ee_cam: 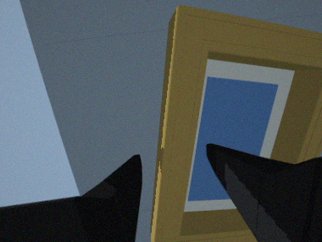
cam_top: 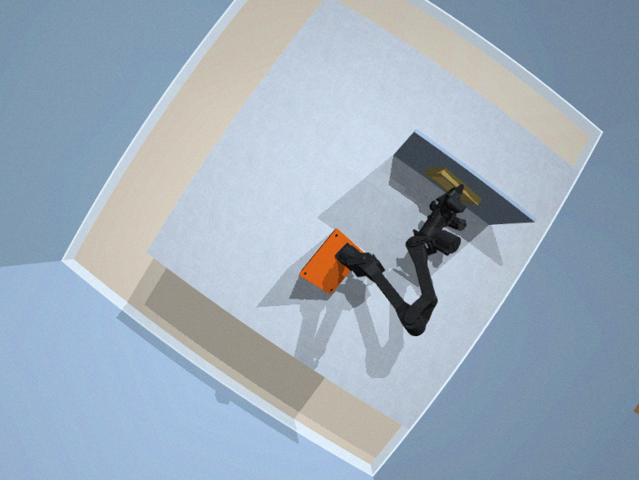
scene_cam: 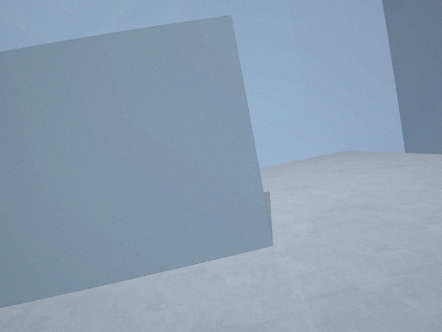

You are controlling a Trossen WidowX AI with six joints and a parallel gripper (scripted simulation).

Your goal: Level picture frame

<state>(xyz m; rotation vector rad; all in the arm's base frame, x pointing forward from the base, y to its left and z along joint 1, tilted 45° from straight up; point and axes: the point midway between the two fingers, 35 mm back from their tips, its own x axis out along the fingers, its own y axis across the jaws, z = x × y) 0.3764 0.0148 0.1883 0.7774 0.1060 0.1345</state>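
The gold picture frame [cam_top: 470, 195] [ee_cam: 184, 106] with a blue picture hangs on the dark wall panel [cam_top: 413, 149] [ee_cam: 97, 85]. In the wrist view its top edge drops to the right, while a faint line on the panel rises slightly to the right. The frame looks crooked, its left side higher. My gripper [cam_top: 459, 188] [ee_cam: 174, 155] is open. Its fingers stand on either side of the frame's left bar, with a gap showing on both sides; the right finger overlaps the picture. The screw and the notched strip are hidden.
The arm's orange base plate [cam_top: 323, 262] lies on the pale floor. Low beige and white walls [cam_top: 207, 118] surround the area. The exterior view shows only the panel's back [scene_cam: 125, 142], which hides the frame and gripper there.
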